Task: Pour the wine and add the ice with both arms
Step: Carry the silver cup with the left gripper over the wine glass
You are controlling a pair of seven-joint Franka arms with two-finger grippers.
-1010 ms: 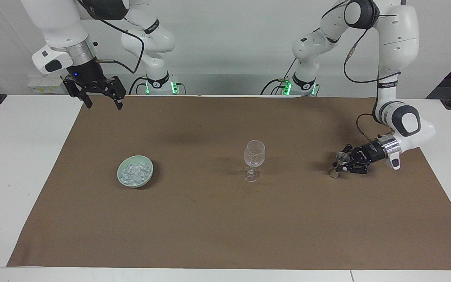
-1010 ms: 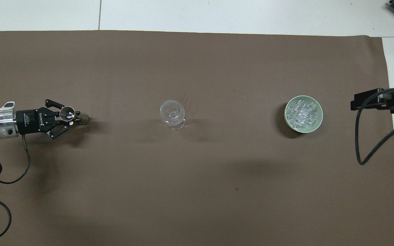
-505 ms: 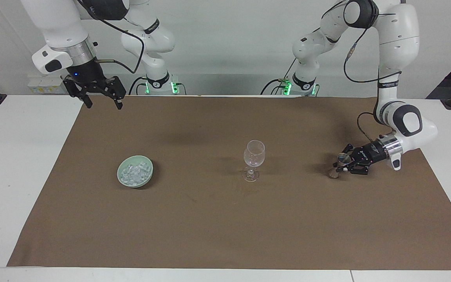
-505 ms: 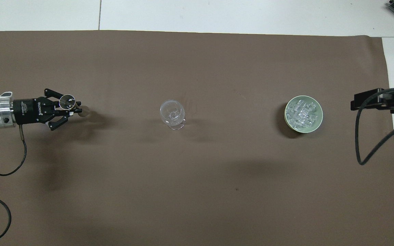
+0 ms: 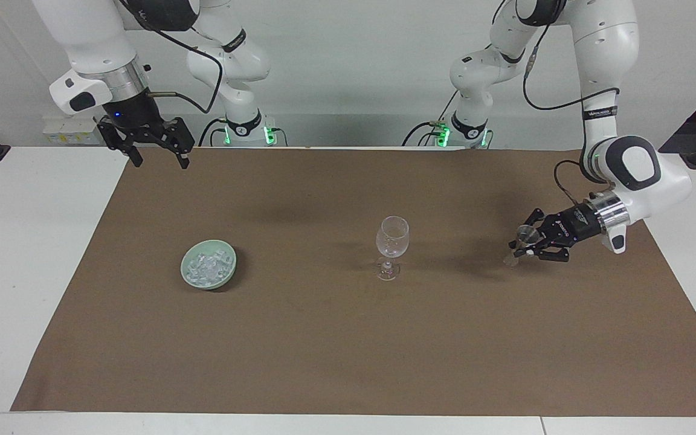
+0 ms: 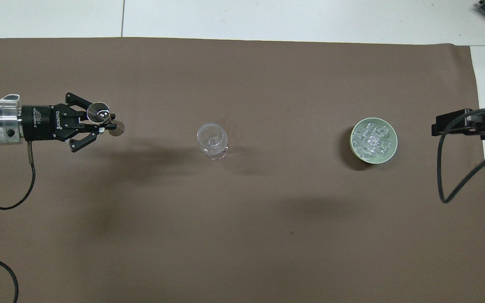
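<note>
I count one wine glass point(image 5: 393, 247) mid-mat, one green bowl point(image 5: 208, 264) of ice point(image 5: 206, 267) toward the right arm's end, and one small metal jigger point(image 5: 523, 243). My left gripper point(image 5: 529, 244) reaches in level, clenched on the jigger's waist, raised over the mat at its own end. My right gripper point(image 5: 156, 152) waits high, pointing down, fingers spread and holding nothing.
</note>
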